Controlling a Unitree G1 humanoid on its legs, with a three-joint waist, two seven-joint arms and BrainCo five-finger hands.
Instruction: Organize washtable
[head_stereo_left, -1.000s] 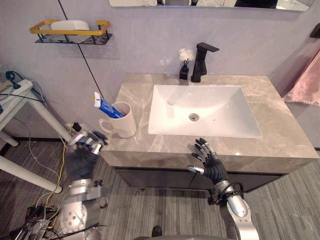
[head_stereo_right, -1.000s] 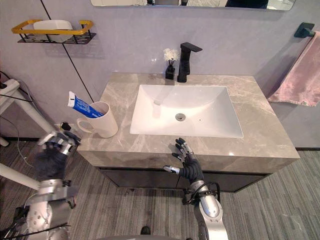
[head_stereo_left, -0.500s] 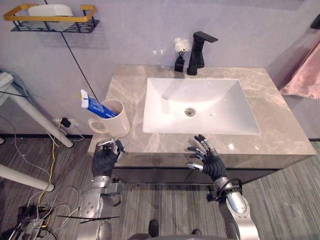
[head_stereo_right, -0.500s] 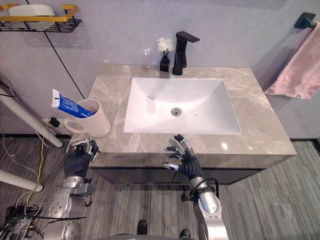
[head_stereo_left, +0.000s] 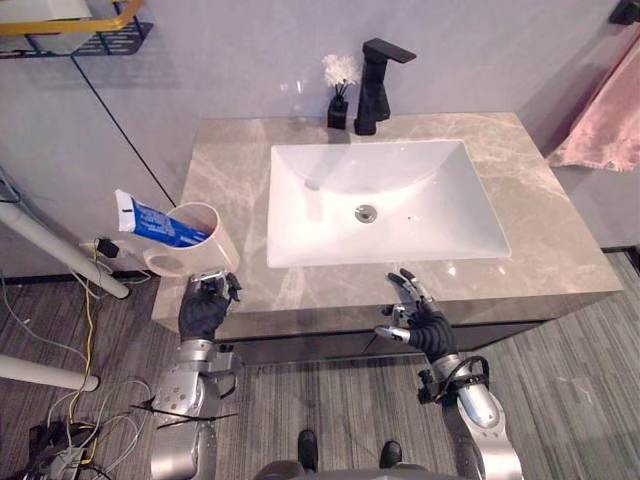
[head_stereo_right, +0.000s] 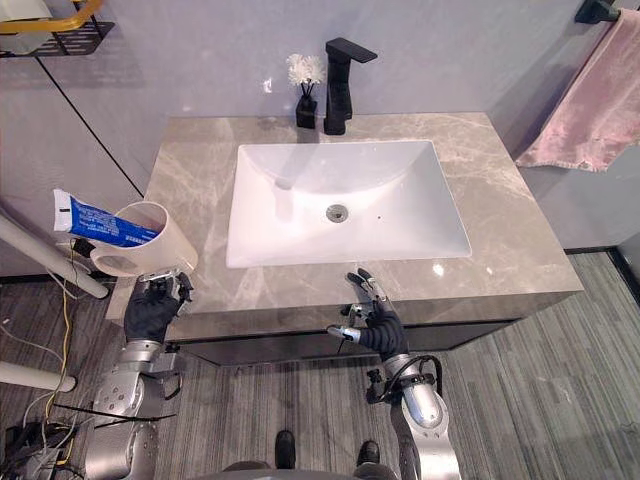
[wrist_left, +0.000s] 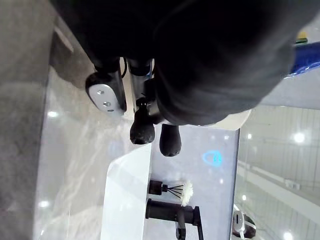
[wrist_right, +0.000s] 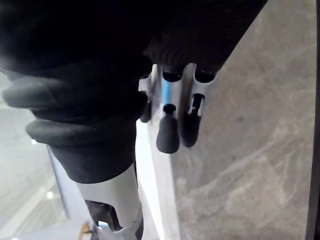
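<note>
- One grey-walled room: glossy marble table (head_stereo_left: 560, 230), white sink (head_stereo_left: 300, 200) in the middle, black faucet (head_stereo_left: 375, 85) at the back.
- Cup (head_stereo_left: 205, 235) with toothpaste (head_stereo_left: 150, 222), upright at the table's left front corner; a nudge would likely tip it off the edge.
- Left hand (head_stereo_left: 203, 310) just below the cup; closed but empty.
- Right hand (head_stereo_left: 425, 325) at the front edge, spread wide, empty.

Beige marbled countertop (head_stereo_left: 560, 230), white basin (head_stereo_left: 300, 200), black faucet (head_stereo_left: 375, 85), blue tube (head_stereo_left: 150, 222).
</note>
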